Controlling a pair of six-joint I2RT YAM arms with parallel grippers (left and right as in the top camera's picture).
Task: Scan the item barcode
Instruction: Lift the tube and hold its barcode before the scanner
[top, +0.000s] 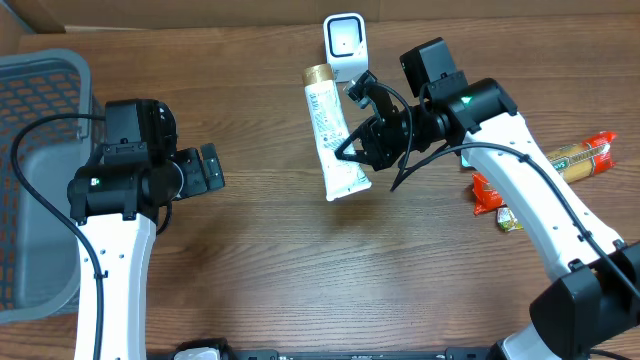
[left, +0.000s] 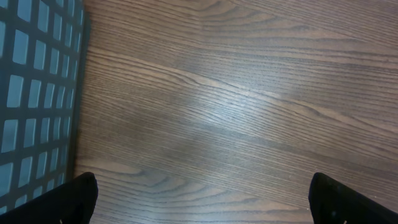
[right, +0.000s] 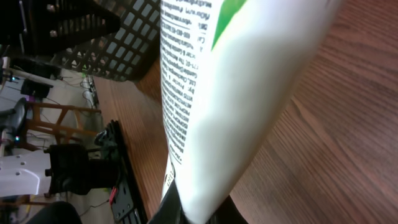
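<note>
A white tube with a gold cap (top: 331, 130) hangs above the table, cap toward the white scanner (top: 345, 45) at the back. My right gripper (top: 360, 148) is shut on the tube's lower part. The right wrist view is filled by the tube (right: 230, 93), printed text running down its side and its end pinched between the dark fingers (right: 171, 208). My left gripper (top: 210, 168) is open over bare wood, far left of the tube; only its two fingertips (left: 78, 199) show at the bottom corners of the left wrist view.
A grey mesh basket (top: 40, 170) stands along the left edge, its wall (left: 31, 93) beside the left gripper. Red and yellow snack packets (top: 575, 158) lie at the right, partly under the right arm.
</note>
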